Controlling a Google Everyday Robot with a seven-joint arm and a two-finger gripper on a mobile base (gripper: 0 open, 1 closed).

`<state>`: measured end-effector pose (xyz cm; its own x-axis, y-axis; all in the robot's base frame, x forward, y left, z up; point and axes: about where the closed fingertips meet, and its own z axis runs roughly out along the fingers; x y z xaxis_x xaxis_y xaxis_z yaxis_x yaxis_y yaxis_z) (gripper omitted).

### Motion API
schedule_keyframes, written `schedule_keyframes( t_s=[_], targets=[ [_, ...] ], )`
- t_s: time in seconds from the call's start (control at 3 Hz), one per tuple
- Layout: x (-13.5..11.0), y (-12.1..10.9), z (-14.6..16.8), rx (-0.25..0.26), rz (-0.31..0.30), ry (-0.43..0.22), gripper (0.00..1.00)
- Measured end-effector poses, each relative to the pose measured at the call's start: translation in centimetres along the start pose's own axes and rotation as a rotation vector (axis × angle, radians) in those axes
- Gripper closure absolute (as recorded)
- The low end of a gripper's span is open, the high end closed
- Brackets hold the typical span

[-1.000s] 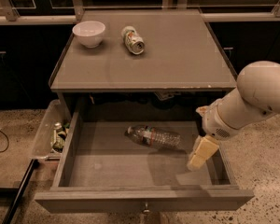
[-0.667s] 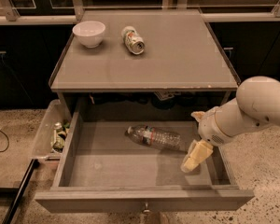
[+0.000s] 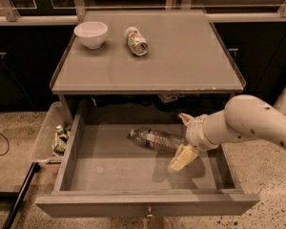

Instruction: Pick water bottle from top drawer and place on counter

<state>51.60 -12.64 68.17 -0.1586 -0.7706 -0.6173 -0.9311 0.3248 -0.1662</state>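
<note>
While the arm (image 3: 257, 123) is reached from the right into the top drawer (image 3: 148, 204), tool (image 3: 178, 141) held spread at the end of one water bottle (image 3: 155, 138), one bowl (image 3: 90, 34), one can (image 3: 136, 40) on the desk (image 3: 190, 56).

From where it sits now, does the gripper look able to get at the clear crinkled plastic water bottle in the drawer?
Likely yes. The gripper is down inside the open grey wooden drawer, open, with its fingers either side of one end of the water bottle; nothing else lies between them.
</note>
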Motion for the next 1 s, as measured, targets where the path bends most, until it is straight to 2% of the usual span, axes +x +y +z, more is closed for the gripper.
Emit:
schedule_keyframes(
  t_s=[0.33,0.67,1.0],
  targets=[
    [-0.7,-0.2,3.3,0.007,-0.035,-0.013,0.0],
    [-0.5,-0.8,5.9,0.014,-0.031,-0.002,0.0],
    [0.4,-1.6,7.6,0.013,0.006,0.009,0.0]
  ],
)
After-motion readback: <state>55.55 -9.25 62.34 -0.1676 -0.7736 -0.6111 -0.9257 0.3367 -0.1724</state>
